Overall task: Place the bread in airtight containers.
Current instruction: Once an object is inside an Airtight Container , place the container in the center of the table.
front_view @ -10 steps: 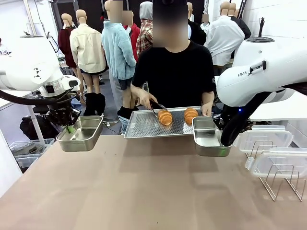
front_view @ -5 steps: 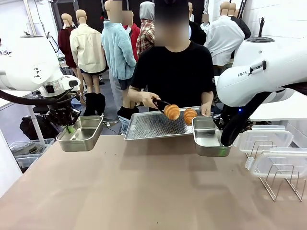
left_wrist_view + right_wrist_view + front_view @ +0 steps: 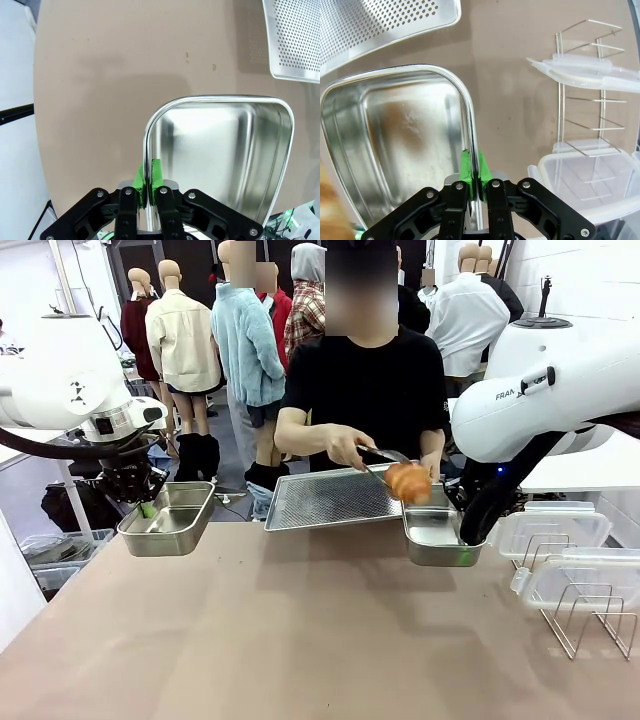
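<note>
So that the golden-brown ridged croissant (image 3: 408, 482) lands inside, the left gripper (image 3: 149, 172) pinches the left rectangular stainless-steel pan (image 3: 220, 150) steady, the right gripper (image 3: 474, 167) the right pan (image 3: 395, 135)

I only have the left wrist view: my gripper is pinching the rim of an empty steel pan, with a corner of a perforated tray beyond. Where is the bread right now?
Observer: The person's hand holds a golden-brown croissant in metal tongs over the other small stainless-steel pan, on the robot's right.
Operator: Is that pan held too?
Observer: Yes. The right gripper is shut on its rim, one green pad on each side.
Operator: And the lids?
Observer: A wire rack to the right of that pan holds clear plastic lids.
</note>
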`<state>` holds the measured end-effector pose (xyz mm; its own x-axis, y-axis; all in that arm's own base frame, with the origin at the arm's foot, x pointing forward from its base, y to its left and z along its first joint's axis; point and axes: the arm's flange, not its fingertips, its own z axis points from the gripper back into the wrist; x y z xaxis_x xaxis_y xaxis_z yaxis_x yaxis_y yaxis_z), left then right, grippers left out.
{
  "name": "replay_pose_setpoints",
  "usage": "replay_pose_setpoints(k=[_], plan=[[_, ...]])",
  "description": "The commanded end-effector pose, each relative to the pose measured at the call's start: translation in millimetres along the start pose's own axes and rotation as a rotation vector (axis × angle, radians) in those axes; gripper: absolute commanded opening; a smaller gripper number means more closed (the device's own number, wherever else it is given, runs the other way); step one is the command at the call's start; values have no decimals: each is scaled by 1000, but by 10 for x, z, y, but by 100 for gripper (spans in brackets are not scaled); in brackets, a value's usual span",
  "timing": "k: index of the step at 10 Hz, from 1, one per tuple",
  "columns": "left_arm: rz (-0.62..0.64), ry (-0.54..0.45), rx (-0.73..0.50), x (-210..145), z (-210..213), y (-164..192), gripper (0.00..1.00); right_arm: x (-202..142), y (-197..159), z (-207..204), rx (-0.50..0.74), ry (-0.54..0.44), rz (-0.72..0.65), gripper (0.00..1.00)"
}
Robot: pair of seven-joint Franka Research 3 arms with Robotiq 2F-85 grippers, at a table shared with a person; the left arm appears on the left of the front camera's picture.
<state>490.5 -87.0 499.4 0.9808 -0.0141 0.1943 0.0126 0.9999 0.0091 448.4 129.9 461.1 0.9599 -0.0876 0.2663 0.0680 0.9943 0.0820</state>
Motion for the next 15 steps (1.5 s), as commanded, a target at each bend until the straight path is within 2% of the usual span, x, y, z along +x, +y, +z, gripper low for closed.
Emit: replay_pose_setpoints(k=[1,15], plan=[[-14,-24,0,2,24,11,0,25,-1,4,-1,-25,13,0],[-14,-24,0,2,24,11,0,25,-1,4,-1,-25,13,0]])
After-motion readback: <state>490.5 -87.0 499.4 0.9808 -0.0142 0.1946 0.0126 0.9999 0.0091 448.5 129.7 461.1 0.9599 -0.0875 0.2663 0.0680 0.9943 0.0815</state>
